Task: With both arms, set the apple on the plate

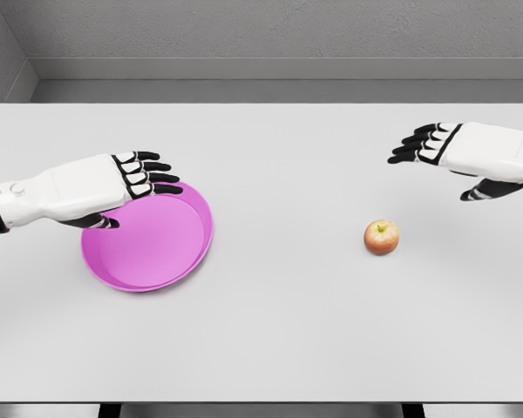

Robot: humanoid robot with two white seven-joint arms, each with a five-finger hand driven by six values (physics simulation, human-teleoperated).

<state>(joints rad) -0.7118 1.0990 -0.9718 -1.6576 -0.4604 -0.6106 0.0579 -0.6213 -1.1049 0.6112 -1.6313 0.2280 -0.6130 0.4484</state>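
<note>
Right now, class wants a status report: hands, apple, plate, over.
Left hand open, over plate rim. Right hand open, above and right of apple. Apple on table, untouched. Path to plate unobstructed.

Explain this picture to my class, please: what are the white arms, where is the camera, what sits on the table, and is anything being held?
This is a computer simulation of a humanoid robot, seen from a camera on its own head looking down at a white table. The two white arms are the robot's. Its left hand hovers over the far left edge of a pink plate, fingers relaxed. Its right hand hangs open above the table, up and to the right of an apple. The apple rests alone on the table, apart from the plate. Neither hand holds anything.
</note>
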